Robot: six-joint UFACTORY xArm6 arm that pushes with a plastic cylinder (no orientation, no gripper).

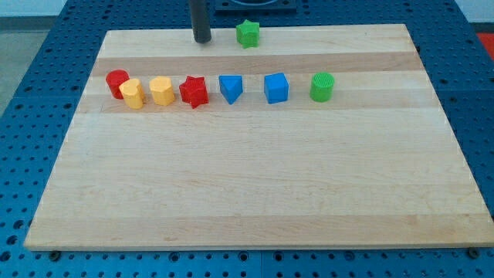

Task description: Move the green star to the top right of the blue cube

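Camera view, cut off: the rod runs out of the view's top edge, so only its lower length shows; the wooden board (255, 193) lies nearly whole in frame on a blue pegged table (31, 85).
My tip (202, 41): rests near the board's top edge, left of the green star (248, 34) and apart from it; no pincer here, only a bare rod.
Green star: near the top edge, above and left of the blue cube (276, 88); its points are too small to give a facing or long axis.
Row, left to right: red cylinder (116, 82) touching a yellow block (133, 94), perhaps rounded; yellow block (161, 90); red star (194, 92); blue triangular block (230, 88); blue cube; green cylinder (322, 86).
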